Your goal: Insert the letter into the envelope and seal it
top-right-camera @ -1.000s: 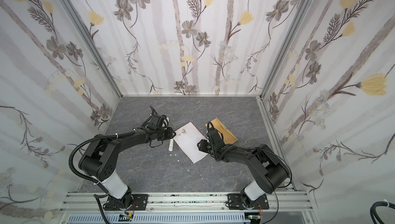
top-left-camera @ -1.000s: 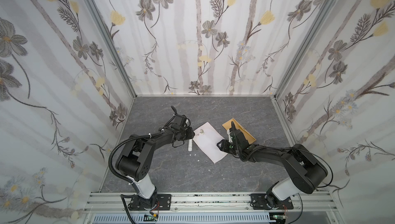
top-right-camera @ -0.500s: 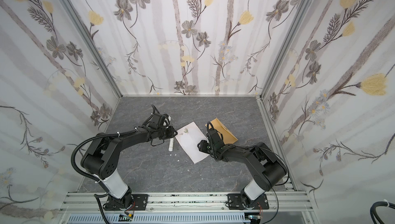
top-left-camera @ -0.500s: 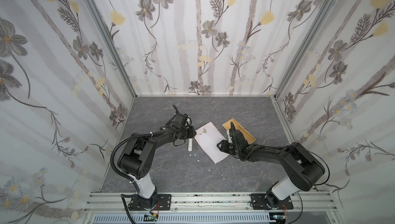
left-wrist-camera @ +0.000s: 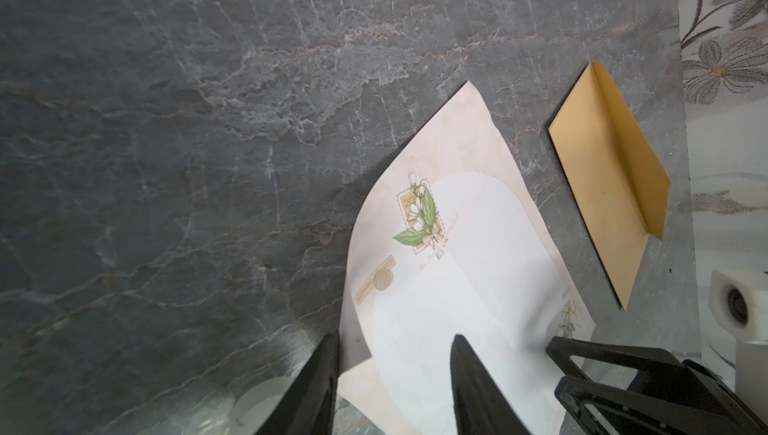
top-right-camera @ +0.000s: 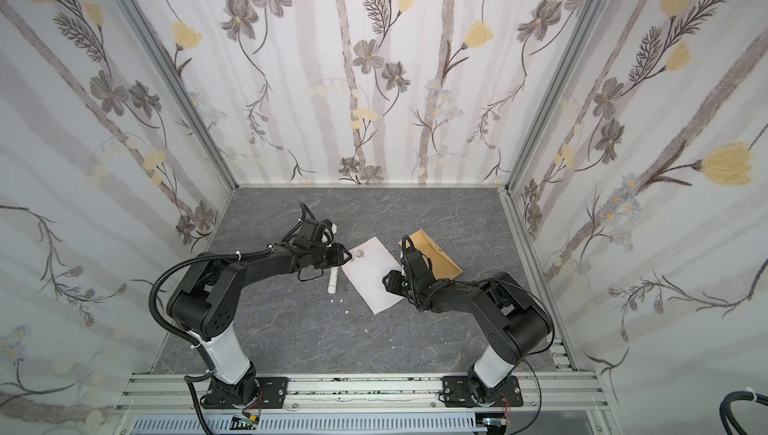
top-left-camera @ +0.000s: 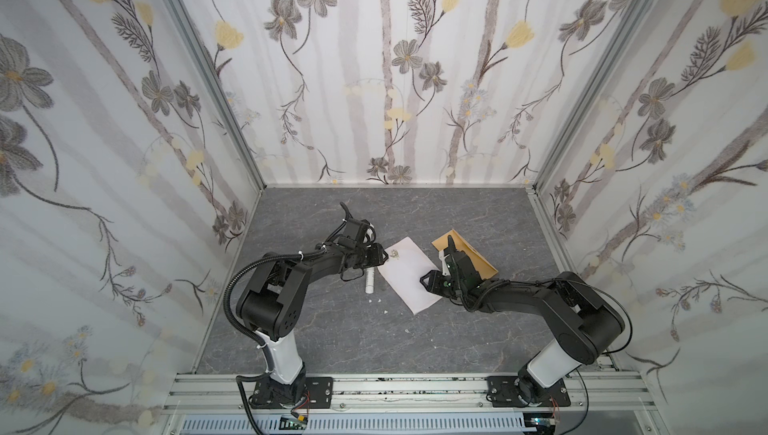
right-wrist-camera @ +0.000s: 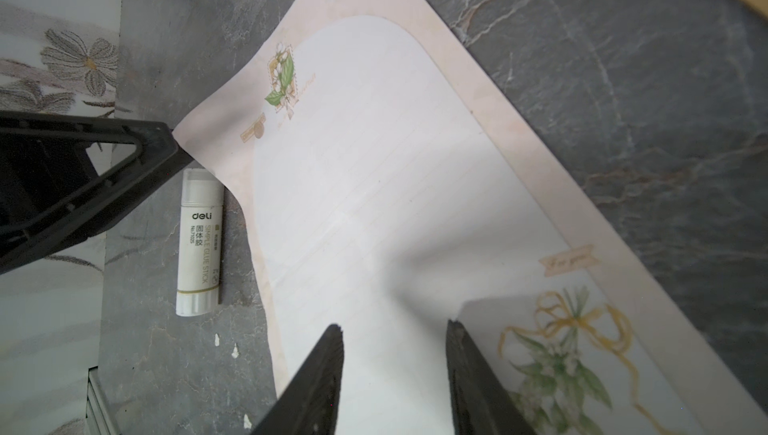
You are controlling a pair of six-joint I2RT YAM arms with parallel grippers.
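The pale pinkish-white paper letter, printed with flowers at 2 corners, is lying at the centre of both top views on the grey marbled worktop. The kraft-brown paper envelope is resting just to its upper right, apart from it, with the flap seemingly raised. The left claw is standing spread, straddling the sheet's upcurling corner. The right claw is likewise spread, with its tips over the sheet beside the ribbon print. Neither seems to be pinching anything.

I am judging the step as getting hold of the letter. To do it well, each claw is needing to close only on a lifted edge, gently and together, so the thin sheet is bending rather than creasing or sliding toward the white cylindrical glue stick.

Counting: 1 letter, 1 envelope, 1 glue stick, 2 claws and at least 3 small white scraps.
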